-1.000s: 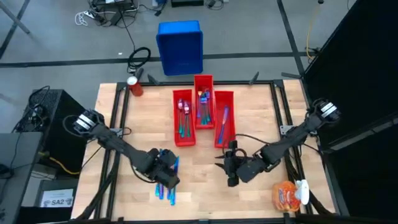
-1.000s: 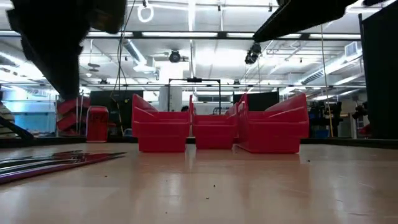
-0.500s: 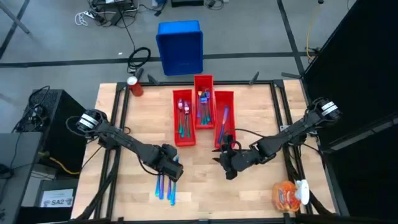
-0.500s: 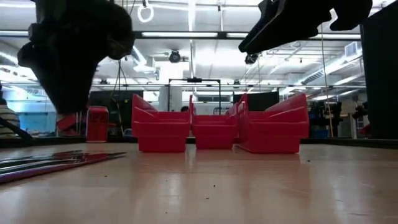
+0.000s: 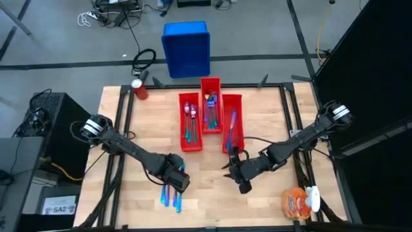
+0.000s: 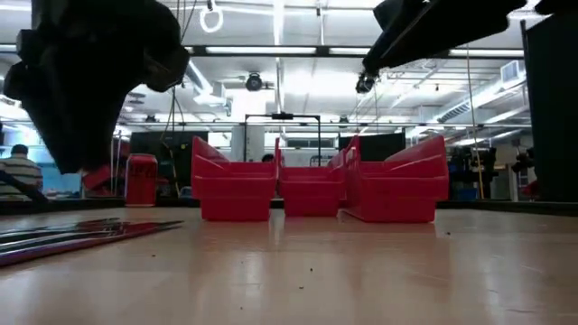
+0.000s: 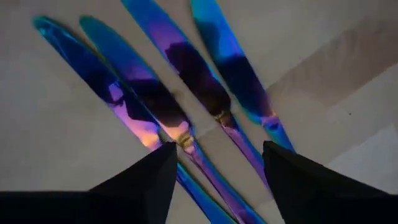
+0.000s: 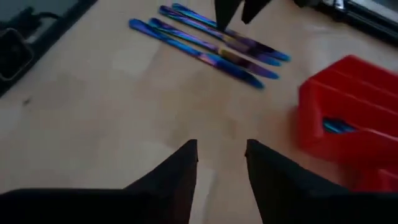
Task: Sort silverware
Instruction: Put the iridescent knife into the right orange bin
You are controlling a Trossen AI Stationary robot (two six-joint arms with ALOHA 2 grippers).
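On the wooden counter (image 5: 148, 122), four loose knives (image 7: 186, 106) lie side by side under the left tool (image 7: 214, 165), which has dropped closer, fingers spread, ready to pinch one. The right tool (image 8: 221, 163), spread and empty, waits nearby. Beyond, red bins (image 5: 210, 119) hold the sorted silverware (image 5: 189, 122).

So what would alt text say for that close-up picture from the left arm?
Four iridescent blue-purple knives lie side by side on the pale wooden table, seen from just above. The left end effector hangs open over them, its two dark fingers straddling the knife handles.
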